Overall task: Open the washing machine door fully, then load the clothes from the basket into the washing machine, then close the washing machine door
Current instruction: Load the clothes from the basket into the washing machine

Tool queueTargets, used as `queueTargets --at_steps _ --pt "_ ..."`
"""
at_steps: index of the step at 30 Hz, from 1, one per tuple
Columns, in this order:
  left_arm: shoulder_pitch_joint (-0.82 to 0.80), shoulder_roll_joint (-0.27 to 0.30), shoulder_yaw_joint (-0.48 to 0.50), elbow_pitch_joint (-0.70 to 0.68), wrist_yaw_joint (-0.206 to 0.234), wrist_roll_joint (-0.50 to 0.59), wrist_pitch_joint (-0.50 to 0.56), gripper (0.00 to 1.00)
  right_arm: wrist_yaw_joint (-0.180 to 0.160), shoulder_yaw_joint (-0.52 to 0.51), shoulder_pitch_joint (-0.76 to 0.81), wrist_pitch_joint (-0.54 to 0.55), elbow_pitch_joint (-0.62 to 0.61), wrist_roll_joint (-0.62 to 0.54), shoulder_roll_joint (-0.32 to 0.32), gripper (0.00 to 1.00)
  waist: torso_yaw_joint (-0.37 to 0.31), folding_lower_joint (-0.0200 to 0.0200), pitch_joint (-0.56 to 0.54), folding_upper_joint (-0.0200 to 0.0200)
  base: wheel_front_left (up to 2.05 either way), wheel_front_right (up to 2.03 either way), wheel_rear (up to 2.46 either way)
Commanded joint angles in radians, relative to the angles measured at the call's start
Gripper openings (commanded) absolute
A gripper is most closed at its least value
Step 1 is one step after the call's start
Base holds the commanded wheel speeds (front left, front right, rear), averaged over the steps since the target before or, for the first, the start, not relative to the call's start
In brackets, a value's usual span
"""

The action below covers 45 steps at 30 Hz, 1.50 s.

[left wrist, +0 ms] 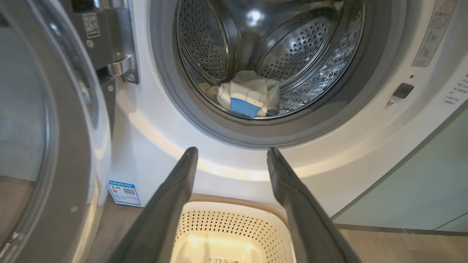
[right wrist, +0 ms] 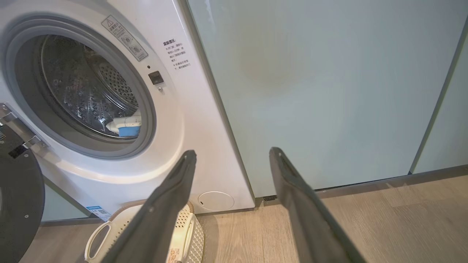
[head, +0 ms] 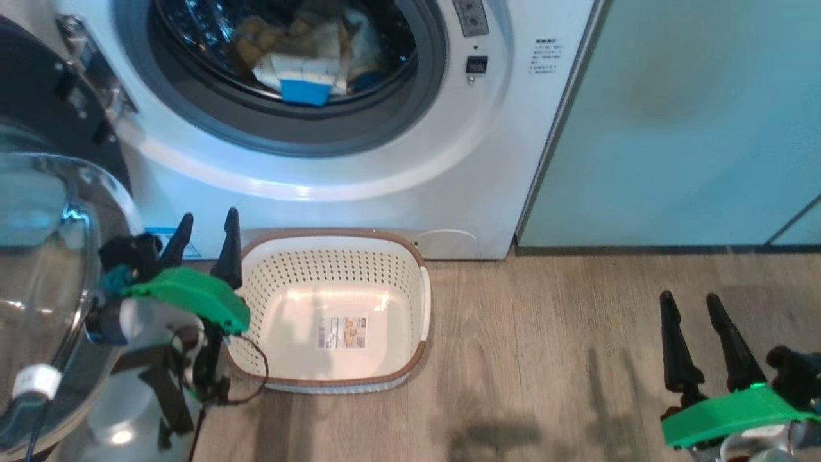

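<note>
— Where is the washing machine door (head: 45, 212)?
— It is swung wide open on its hinge at the left of the washing machine (head: 397, 167). Its black rim and bulging glass bowl sit at the left edge of the head view.
— And the clothes (head: 308, 58)?
— They are inside the drum (left wrist: 303, 47), heaped at the bottom just behind the grey seal (head: 288, 138). It is pale yellow cloth, with a bright blue piece facing the opening.
— The basket (head: 333, 263)?
— It is on the wooden floor (head: 545, 333), right against the foot of the washing machine and below the opening. Its cream base shows, with the label (head: 342, 332) in the middle.
— What about the left pincer (head: 209, 221)?
— It hangs over the basket's left rim, between the basket and the open door, with its fingers pointing toward the machine. The two dark fingers are spread apart with nothing between them. In its wrist view they frame the drum opening above and the basket below.
— The right pincer (head: 690, 301)?
— It is spread wide too and grips nothing. It hovers over the floor well to the right of the basket, in front of the pale teal cabinet door (head: 673, 128).
— Anything else?
— There is a small blue sticker (left wrist: 124, 192) low on the machine's front, beside the door.
</note>
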Motion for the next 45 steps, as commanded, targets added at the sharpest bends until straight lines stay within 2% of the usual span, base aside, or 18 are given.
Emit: queueTargets --at_steps 1,10,21,45 --pt "0.01 0.017 0.048 -0.064 -0.008 0.009 -0.009 1.0 0.005 0.013 -0.003 -0.01 -0.032 -0.01 -0.016 1.0 0.013 0.0001 -0.028 -0.0001 0.0 0.0 0.0" --pt "0.188 -0.013 0.094 -0.175 -0.026 0.044 -0.009 1.0 0.005 0.009 0.042 -0.01 -0.033 -0.011 -0.017 1.0 0.016 0.0001 -0.098 -0.0001 0.0 0.0 0.0" --pt "0.272 -0.015 0.116 -0.246 -0.035 0.059 -0.009 1.0 0.005 0.006 0.059 -0.01 -0.033 -0.008 -0.025 1.0 0.013 0.0001 -0.124 -0.0001 0.0 0.0 0.0" --pt "0.285 -0.027 0.146 -0.239 -0.036 0.074 -0.009 1.0 0.005 0.007 0.061 -0.01 -0.037 -0.009 -0.034 1.0 0.025 0.0001 -0.138 -0.0001 0.0 0.0 0.0"
